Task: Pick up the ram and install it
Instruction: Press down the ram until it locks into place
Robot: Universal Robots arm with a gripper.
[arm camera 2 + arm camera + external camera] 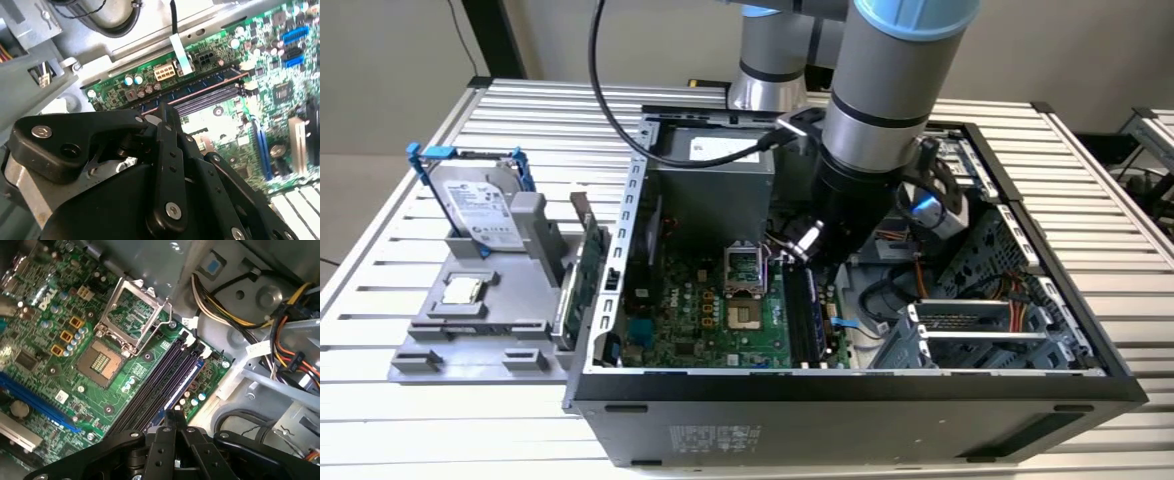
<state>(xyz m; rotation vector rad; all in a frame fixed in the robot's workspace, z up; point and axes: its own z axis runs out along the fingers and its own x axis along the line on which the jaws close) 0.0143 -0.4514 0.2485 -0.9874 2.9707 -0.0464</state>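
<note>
- In the exterior view, the arm reached down into the open computer box (854, 385). The gripper (798, 245) hung just over the black slots (803, 310) on the green board (707, 310). The ram (823, 310) stood in the slot farthest from the exterior view's left.
- In the second wrist view, the gripper (167, 107) had its jaws pressed together, holding nothing. Its tip sat at one end of the ram (200, 92), a thin line in its slot.
- In the first wrist view, the gripper (173, 415) tip was at the end of the ram (184, 382), beside three bare slots (160, 380).
</note>
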